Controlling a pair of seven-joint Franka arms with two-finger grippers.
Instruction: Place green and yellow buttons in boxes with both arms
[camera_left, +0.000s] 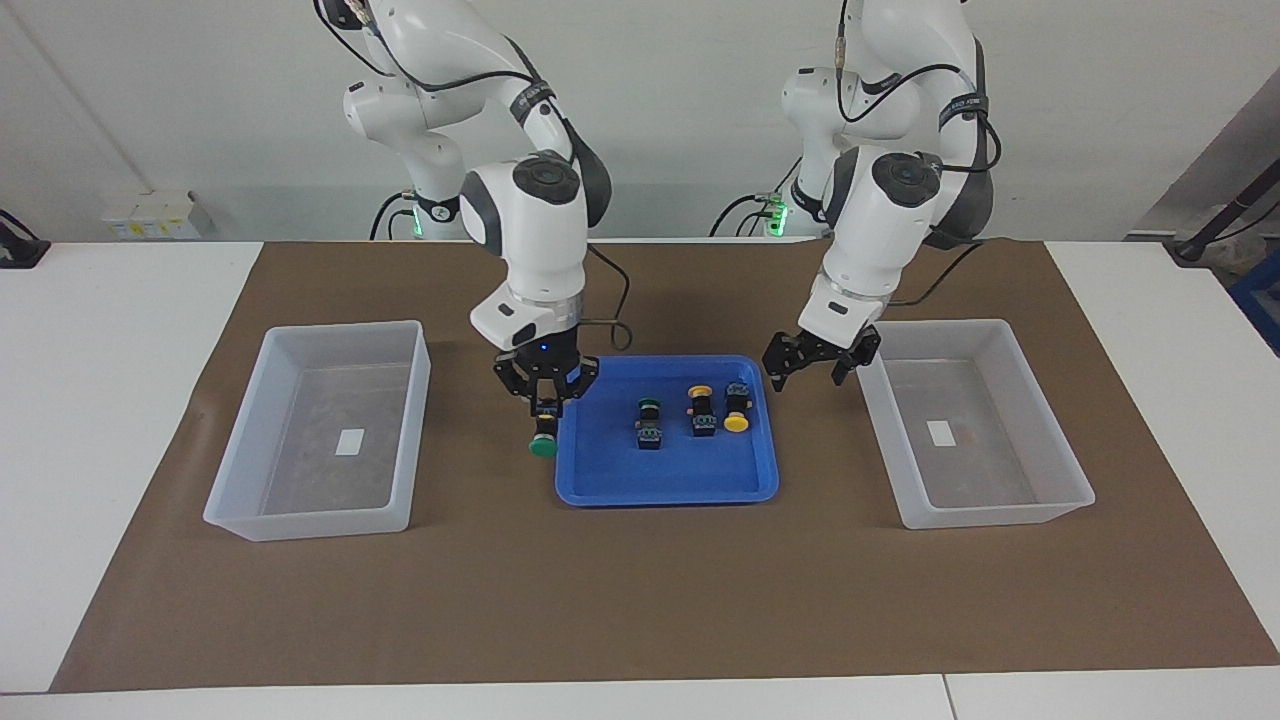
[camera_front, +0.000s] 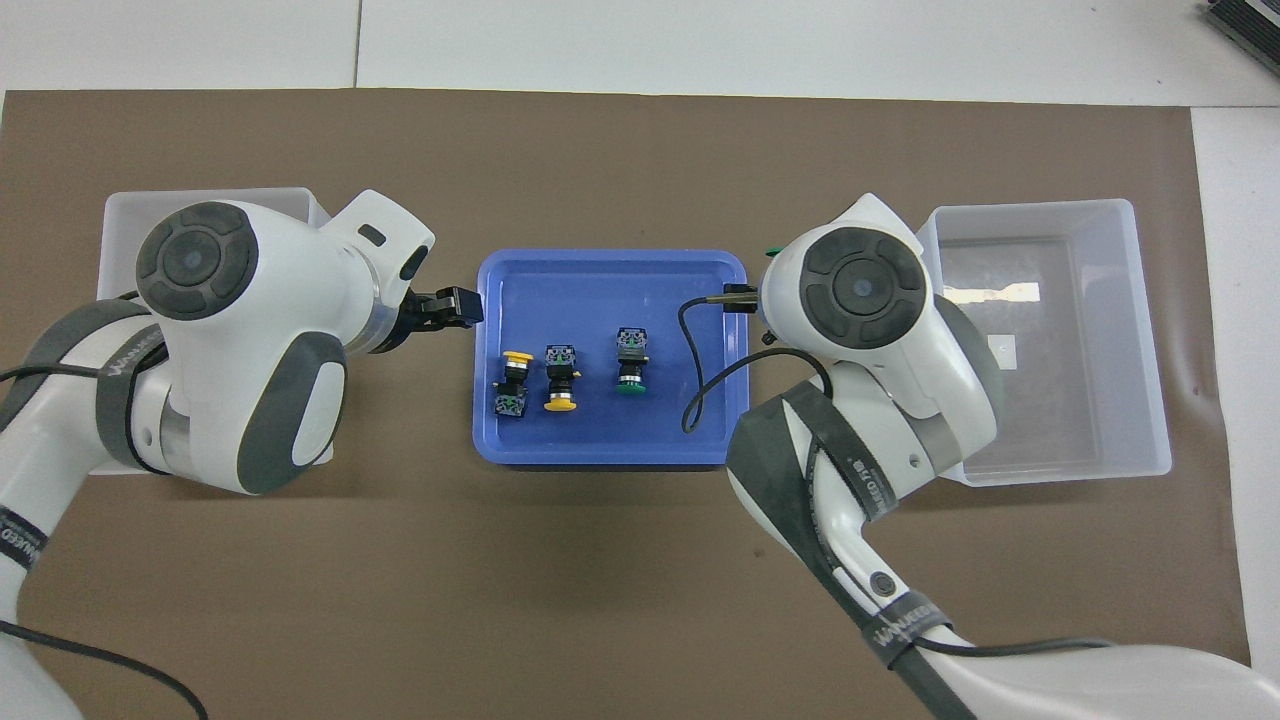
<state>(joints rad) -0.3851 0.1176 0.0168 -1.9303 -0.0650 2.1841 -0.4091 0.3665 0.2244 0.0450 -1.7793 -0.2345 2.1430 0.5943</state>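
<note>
My right gripper (camera_left: 545, 404) is shut on a green button (camera_left: 543, 446), which hangs cap down. It is in the air over the blue tray's (camera_left: 668, 490) edge toward the right arm's end. In the overhead view the right wrist hides this gripper, and only a sliver of the green cap (camera_front: 772, 251) shows. Three buttons lie in the tray: one green (camera_left: 648, 420) (camera_front: 630, 365) and two yellow (camera_left: 700, 408) (camera_left: 737, 412) (camera_front: 512, 378) (camera_front: 560, 382). My left gripper (camera_left: 808, 372) (camera_front: 455, 305) is open and empty, and waits above the gap between the tray and the box at its end.
Two clear plastic boxes (camera_front: 1040, 470) stand on the brown mat, one at the right arm's end (camera_left: 330, 430) and one at the left arm's end (camera_left: 970, 420) (camera_front: 120, 210). The second is mostly covered by the left arm in the overhead view.
</note>
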